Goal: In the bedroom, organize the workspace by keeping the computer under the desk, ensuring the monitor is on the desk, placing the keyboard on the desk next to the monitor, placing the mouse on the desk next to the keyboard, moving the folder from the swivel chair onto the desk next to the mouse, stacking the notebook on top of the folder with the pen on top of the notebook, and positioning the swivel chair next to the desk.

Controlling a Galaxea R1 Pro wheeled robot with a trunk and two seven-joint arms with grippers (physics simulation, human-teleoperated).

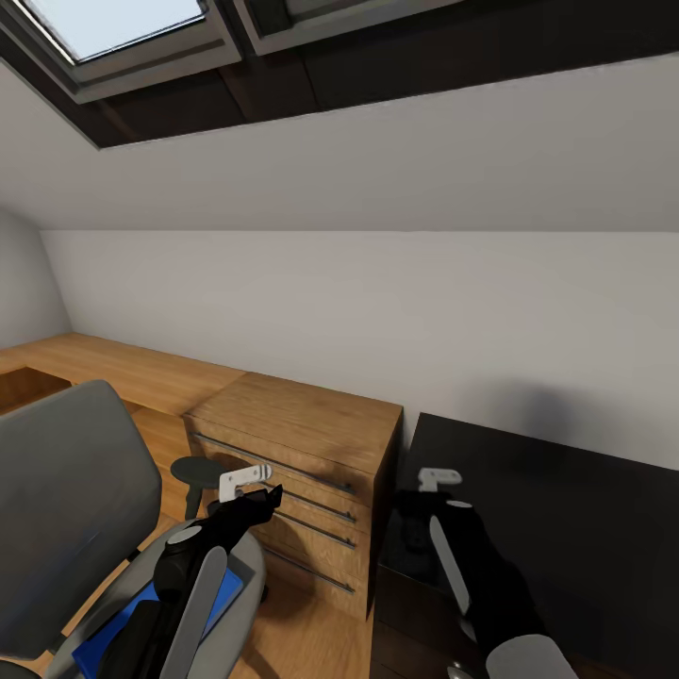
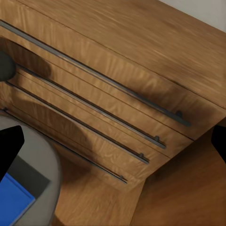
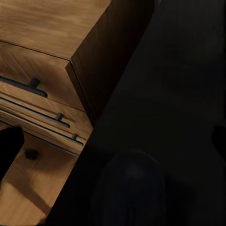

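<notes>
Left gripper (image 1: 269, 497) hangs spread and empty over the swivel chair (image 1: 66, 490) holding the blue folder (image 1: 141, 618); right gripper (image 1: 415, 514), also spread, above a black surface (image 1: 566, 528)

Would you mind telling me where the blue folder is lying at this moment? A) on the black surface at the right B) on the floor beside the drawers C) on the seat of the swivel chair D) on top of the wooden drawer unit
C: the blue folder lies flat on the grey seat of the swivel chair, partly under the left arm, while the drawer unit top is bare.
</notes>
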